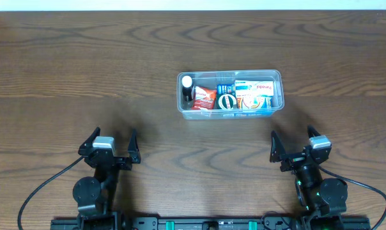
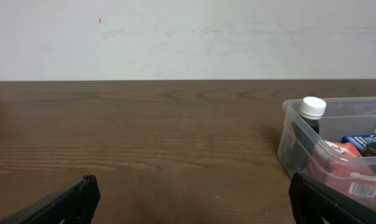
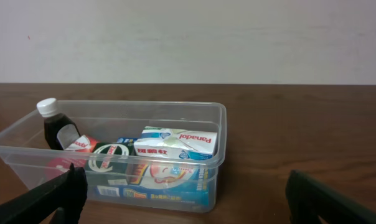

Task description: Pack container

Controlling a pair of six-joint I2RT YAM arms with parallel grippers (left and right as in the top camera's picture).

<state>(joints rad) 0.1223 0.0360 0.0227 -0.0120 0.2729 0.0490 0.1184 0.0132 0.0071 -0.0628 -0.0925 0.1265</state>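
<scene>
The clear plastic container (image 1: 277, 82) stands at the table's middle, holding a dark bottle with a white cap (image 1: 187, 88), a red packet (image 1: 204, 98), a green-and-black box (image 1: 227, 101) and a white-and-blue Panadol box (image 1: 254, 93). Seen from the right wrist, the container (image 3: 218, 127) lies just ahead and left; in the left wrist view its left end (image 2: 289, 134) shows at the right edge. My left gripper (image 1: 110, 145) sits near the front left, open and empty. My right gripper (image 1: 294, 144) rests at the front right, also open with nothing between its fingers.
Bare brown wood table (image 1: 84, 70) surrounds the container on all sides. A pale wall (image 3: 188, 37) runs behind the far edge. Black cables (image 1: 39, 191) loop from both arm bases at the front.
</scene>
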